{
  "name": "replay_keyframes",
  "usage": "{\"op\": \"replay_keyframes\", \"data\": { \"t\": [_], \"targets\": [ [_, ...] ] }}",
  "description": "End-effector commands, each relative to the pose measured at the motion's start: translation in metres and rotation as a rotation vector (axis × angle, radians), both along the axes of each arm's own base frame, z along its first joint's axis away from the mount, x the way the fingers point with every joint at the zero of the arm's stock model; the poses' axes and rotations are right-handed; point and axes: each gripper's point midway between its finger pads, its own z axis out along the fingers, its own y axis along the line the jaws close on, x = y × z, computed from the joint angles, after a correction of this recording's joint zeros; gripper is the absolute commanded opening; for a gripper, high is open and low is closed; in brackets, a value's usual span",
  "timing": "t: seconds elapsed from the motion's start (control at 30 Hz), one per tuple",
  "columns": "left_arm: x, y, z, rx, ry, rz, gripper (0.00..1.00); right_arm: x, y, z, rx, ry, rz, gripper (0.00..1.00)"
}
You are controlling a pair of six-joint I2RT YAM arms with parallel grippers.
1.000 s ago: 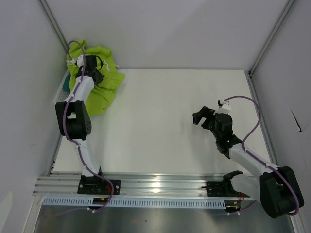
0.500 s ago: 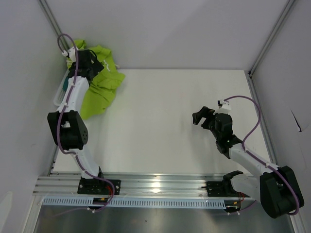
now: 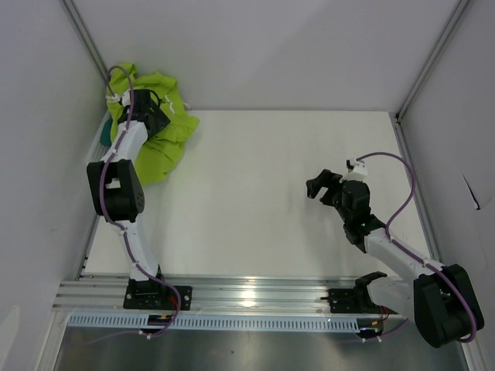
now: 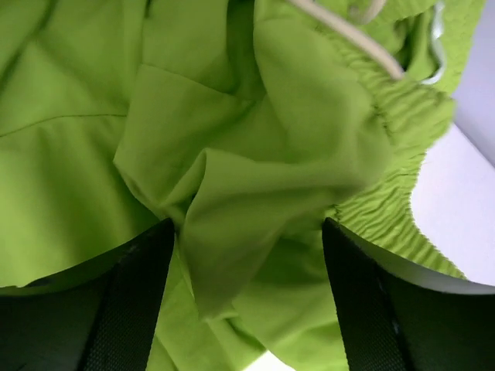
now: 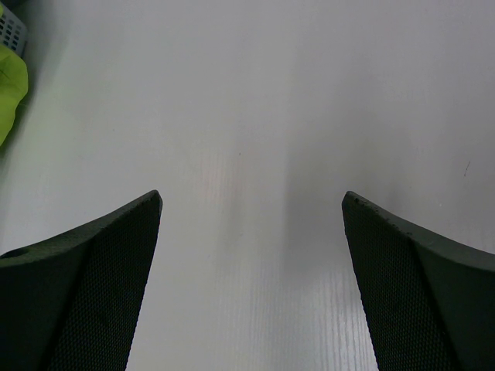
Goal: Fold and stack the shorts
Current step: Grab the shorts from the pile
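Note:
The lime green shorts [image 3: 158, 143] lie crumpled at the table's back left corner, partly over the white mesh basket [image 3: 96, 145]. A sliver of dark teal shorts [image 3: 105, 124] shows beside the left arm, and the rest is hidden. My left gripper [image 3: 152, 117] is down in the green heap. In the left wrist view its jaws stand open, and a loose fold of the green shorts [image 4: 232, 201] hangs between the fingers [image 4: 128, 309]. My right gripper [image 3: 323, 184] hovers open over bare table at the right, with nothing between its fingers [image 5: 77, 294].
The green shorts' gathered waistband [image 4: 398, 124] and a cream cord [image 4: 340, 29] show in the left wrist view. The right wrist view catches the shorts' edge [image 5: 9, 93] and a basket corner [image 5: 11, 31] far left. Grey walls close in the back and both sides.
The left arm swung up toward the back corner and came back down onto the green shorts, and its jaws went from shut to open. The right arm has not moved.

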Motion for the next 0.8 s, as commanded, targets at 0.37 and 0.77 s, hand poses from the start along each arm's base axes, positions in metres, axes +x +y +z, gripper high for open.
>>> {"op": "replay_keyframes", "data": {
  "t": [0.37, 0.77],
  "targets": [
    [-0.005, -0.016, 0.100, -0.052, -0.369, -0.128, 0.00, 0.009, 0.005, 0.024, 0.008, -0.065, 0.017, 1.00],
    [-0.180, -0.167, 0.431, 0.048, -1.029, -0.475, 0.00, 0.008, 0.004, 0.026, 0.008, -0.072, 0.014, 0.99]
  ]
}}
